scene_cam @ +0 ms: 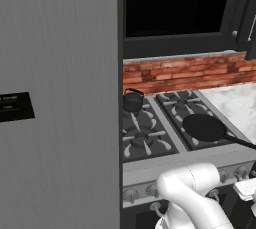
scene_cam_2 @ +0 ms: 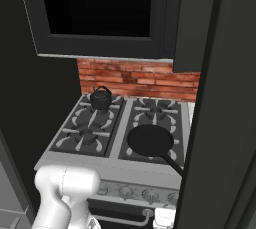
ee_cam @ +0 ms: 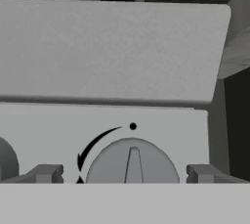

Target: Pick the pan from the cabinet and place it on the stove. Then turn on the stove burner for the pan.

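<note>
The matte-black pan (scene_cam: 204, 127) (scene_cam_2: 150, 140) lies flat on the front right grate of the stove (scene_cam: 145, 140) (scene_cam_2: 85, 135). Its long handle points out over the front right corner. In the hand view my gripper (ee_cam: 124, 174) is open right at a round grey knob (ee_cam: 133, 167) on the stove's front panel. One dark fingertip (ee_cam: 46, 173) stands on each side of the knob, and neither touches it. The knob's pointer aims straight up at a black dot. Above the stove is a closed dark unit, with a black window.
A small black kettle (scene_cam: 133, 100) (scene_cam_2: 100, 98) sits on the back left burner. A tall grey panel (scene_cam: 60, 73) with a black label walls off the left. An open dark cabinet door (scene_cam_2: 220, 98) hangs at the right. A marble counter (scene_cam: 240, 103) lies right of the stove, under the brick wall.
</note>
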